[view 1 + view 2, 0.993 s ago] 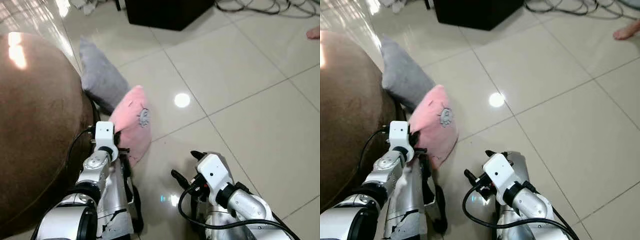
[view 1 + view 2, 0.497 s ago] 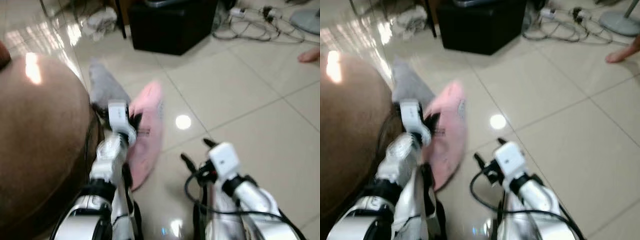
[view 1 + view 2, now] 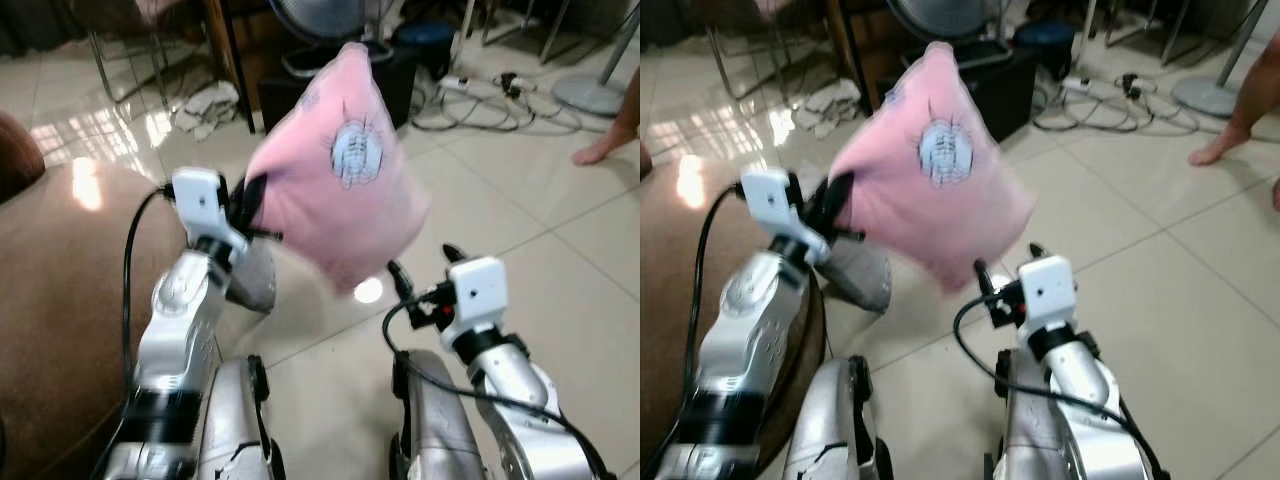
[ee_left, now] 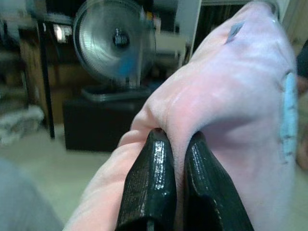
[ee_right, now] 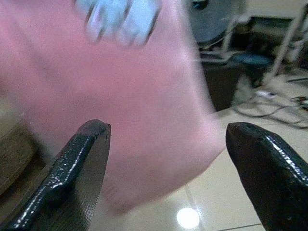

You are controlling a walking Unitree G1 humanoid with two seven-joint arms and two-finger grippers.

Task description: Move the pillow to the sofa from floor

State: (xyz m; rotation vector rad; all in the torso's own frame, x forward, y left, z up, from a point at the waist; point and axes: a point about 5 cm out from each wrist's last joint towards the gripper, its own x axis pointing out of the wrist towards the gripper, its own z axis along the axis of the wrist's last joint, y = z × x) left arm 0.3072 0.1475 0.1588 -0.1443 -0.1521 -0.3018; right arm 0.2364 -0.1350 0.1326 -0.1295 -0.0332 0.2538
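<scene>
Now, with our left gripper (image 4: 173, 159) pinched on an edge fold of the pink pillow (image 3: 335, 175), aloft beside the brown sofa (image 3: 60, 290), and the right gripper (image 5: 166, 144) spread wide, we should probably swing it leftward without loosening.

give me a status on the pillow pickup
Left gripper shut on pink pillow, held off the floor. Right gripper open, below it. Brown sofa at left; grey pillow beside it.
</scene>
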